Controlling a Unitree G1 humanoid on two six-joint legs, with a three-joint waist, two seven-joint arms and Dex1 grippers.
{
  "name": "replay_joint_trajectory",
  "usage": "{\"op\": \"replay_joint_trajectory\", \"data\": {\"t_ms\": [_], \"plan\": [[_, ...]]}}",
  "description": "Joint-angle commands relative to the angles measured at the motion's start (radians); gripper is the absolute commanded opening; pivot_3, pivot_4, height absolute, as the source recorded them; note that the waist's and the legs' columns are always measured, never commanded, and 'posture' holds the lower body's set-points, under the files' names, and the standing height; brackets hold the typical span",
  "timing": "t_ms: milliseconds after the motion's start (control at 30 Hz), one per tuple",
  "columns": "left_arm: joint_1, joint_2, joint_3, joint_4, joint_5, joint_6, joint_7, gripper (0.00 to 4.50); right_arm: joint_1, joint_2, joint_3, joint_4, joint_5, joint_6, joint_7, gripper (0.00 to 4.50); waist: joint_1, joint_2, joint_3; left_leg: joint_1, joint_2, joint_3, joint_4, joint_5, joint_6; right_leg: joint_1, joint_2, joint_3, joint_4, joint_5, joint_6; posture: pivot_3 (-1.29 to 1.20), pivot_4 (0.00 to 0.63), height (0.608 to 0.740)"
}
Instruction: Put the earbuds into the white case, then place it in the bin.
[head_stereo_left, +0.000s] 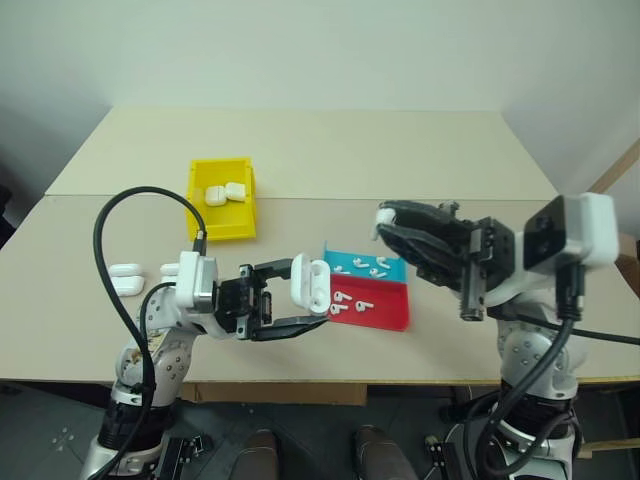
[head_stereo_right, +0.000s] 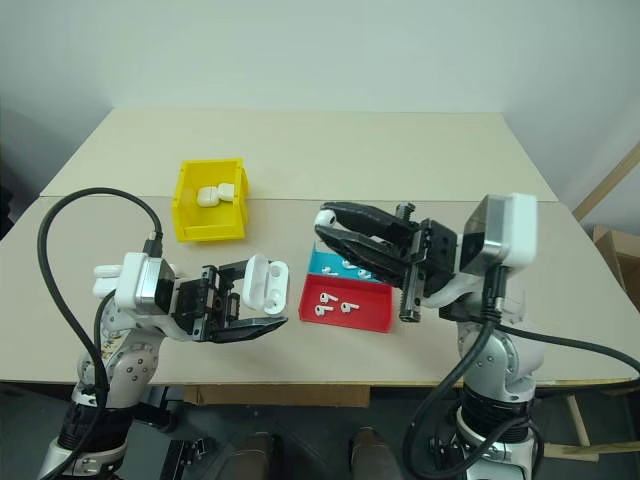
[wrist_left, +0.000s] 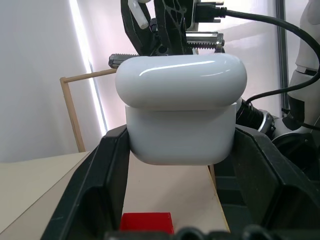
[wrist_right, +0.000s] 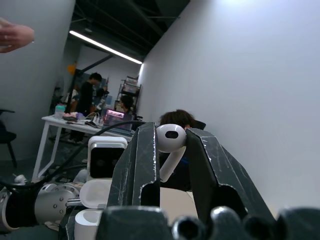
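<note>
White case (head_stereo_left: 310, 285) pinched in left claw (head_stereo_left: 304, 297), lid flipped open, held above counter (head_stereo_left: 400, 150) just left of red and blue tray (head_stereo_left: 385, 315). Right claw (wrist_right: 170, 150) raised over tray, clamped on one earbud (wrist_right: 170, 142), tips facing case. More earbuds (head_stereo_left: 362, 301) loose in tray. Yellow bin (head_stereo_left: 222, 199) farther back left, two cases (head_stereo_left: 226, 193) inside. Spare cases (head_stereo_left: 128, 277) on counter at far left.

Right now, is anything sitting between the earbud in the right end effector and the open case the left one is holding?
Nothing visible does. The right end effector pinches an earbud; the left end effector holds the white case with its lid open. Between them is open air above the red and blue tray.
</note>
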Motion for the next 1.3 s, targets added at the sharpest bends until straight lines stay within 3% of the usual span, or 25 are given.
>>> {"op": "replay_joint_trajectory", "data": {"t_ms": [33,633,1300], "plan": [[-0.003,0.009,0.008,-0.035,-0.019,0.008,0.004,2.75,-0.049,-0.014,0.034,0.046,-0.008,-0.084,0.046,0.61,0.0,0.0,0.0,0.0,0.0,0.0,0.0,0.0,0.0,0.0,0.0,0.0,0.0,0.0,0.0,0.0,0.15,0.74],[-0.004,0.009,0.004,-0.055,-0.019,0.031,0.019,2.75,-0.076,-0.031,0.176,0.156,-0.152,-0.336,0.082,0.61,0.001,0.0,0.0,0.0,0.0,0.0,0.0,0.0,0.0,0.0,0.0,0.0,0.0,0.0,0.0,0.0,0.15,0.74],[-0.005,-0.001,0.005,-0.044,-0.015,0.022,0.009,2.75,-0.059,-0.047,0.255,0.186,-0.179,-0.412,0.076,0.61,0.001,0.0,0.0,0.0,0.0,0.0,0.0,0.0,0.0,0.0,0.0,0.0,0.0,0.0,0.0,0.0,0.15,0.74]]}}
